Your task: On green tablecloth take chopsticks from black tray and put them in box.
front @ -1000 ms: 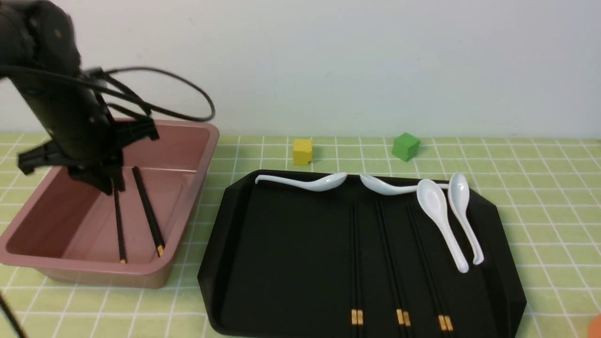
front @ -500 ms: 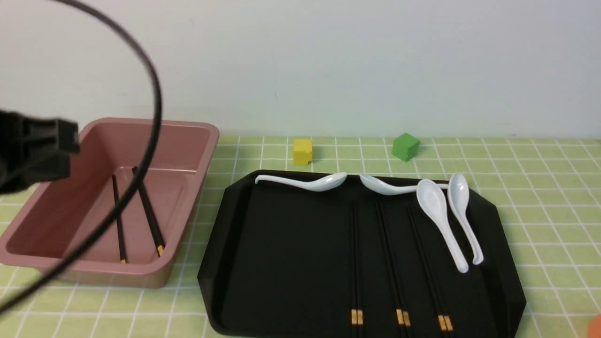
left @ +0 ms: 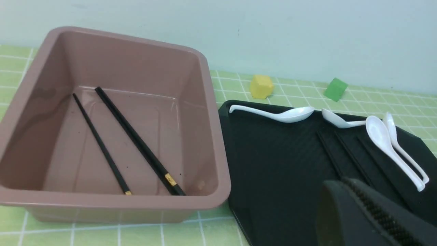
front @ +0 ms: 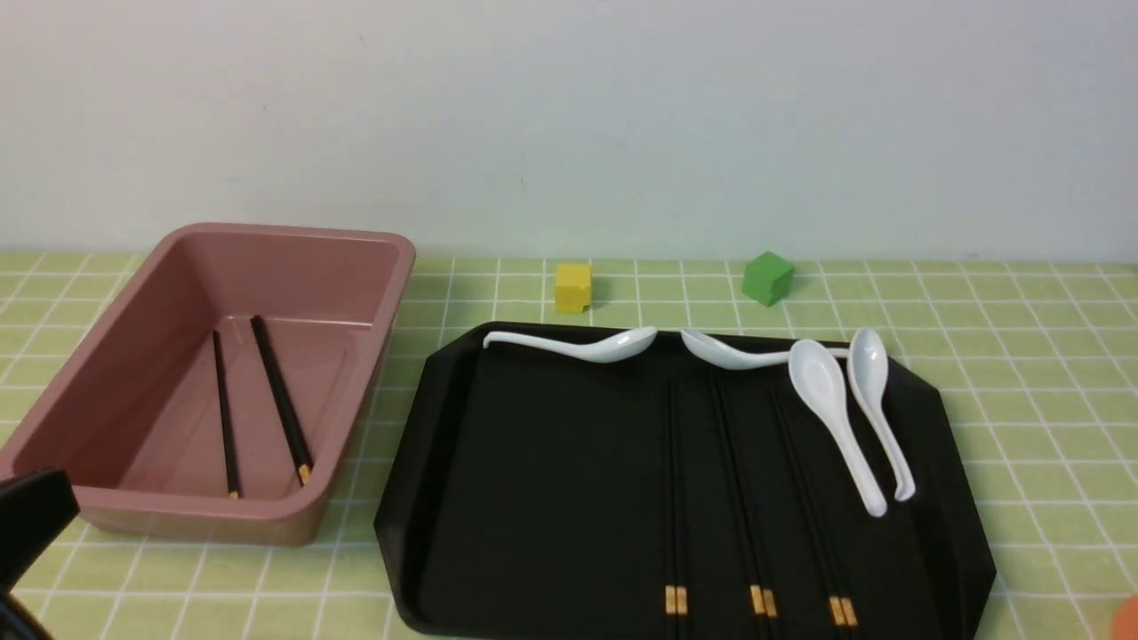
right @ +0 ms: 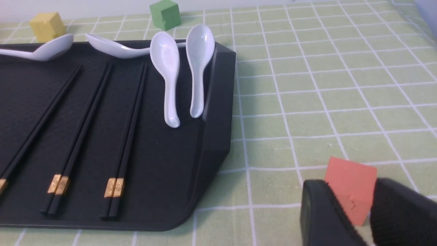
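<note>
The pink box (front: 302,276) stands at the left on the green tablecloth (front: 1022,356), with three loose chopsticks (front: 280,400) lying in it, also in the left wrist view (left: 136,143). The black tray (front: 533,489) holds three pairs of chopsticks (front: 742,498) side by side, gold bands toward me. My left gripper (left: 344,181) is shut and empty, in the air at the near left; only a dark piece of it (front: 31,524) shows at the front view's lower left. My right gripper (right: 351,191) is open, low over the cloth to the right of the tray (right: 218,102), apart from the chopsticks (right: 128,136).
Four white spoons (front: 831,400) lie along the tray's far and right side. A yellow cube (front: 573,286) and a green cube (front: 768,276) sit behind the tray. An orange cube (right: 351,181) sits on the cloth just beyond my right fingertips.
My left arm has pulled back from over the box toward the near left, almost out of the front view. The three chopsticks stay lying in the box.
</note>
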Motion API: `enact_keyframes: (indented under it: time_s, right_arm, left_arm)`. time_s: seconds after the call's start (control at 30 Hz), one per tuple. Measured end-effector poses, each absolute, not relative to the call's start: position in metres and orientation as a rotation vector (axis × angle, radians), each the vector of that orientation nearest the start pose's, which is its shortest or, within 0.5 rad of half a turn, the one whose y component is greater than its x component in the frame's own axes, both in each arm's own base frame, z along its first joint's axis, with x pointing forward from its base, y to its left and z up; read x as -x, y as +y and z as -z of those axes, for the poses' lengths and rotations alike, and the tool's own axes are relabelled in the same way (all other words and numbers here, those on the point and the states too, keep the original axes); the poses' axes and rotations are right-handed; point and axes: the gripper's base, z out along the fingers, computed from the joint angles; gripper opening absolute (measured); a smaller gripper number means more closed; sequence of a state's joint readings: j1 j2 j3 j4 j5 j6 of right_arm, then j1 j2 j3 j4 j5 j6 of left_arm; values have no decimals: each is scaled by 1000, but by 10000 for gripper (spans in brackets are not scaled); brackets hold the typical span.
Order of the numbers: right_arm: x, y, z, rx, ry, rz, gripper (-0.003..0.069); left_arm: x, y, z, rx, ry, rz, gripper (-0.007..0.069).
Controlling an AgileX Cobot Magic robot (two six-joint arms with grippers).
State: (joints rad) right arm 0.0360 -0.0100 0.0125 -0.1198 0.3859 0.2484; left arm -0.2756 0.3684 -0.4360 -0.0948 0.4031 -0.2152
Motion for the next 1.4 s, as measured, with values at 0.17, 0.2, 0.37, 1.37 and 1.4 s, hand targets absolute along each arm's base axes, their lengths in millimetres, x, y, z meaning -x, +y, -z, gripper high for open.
enact_keyframes:
  time_s: [0.17,0.2,0.37,1.37,1.4]
  right_arm:
    - [-52,-2,-175,-126,1866,-78,239]
    - [-52,-2,-175,-126,1866,-78,239]
    - [-52,-2,-175,-126,1866,-78,239]
    - [-52,-2,-175,-126,1866,-78,239]
    - [-52,-2,-175,-126,1866,-78,239]
  left_arm:
    - [-79,-26,-299,-7,1840,435,-13]
    - [-79,-26,-299,-7,1840,435,-13]
    - [-79,-26,-299,-7,1841,435,-13]
    - [-50,-10,-171,141,1924,318,-13]
    - [-50,-10,-167,143,1932,317,-12]
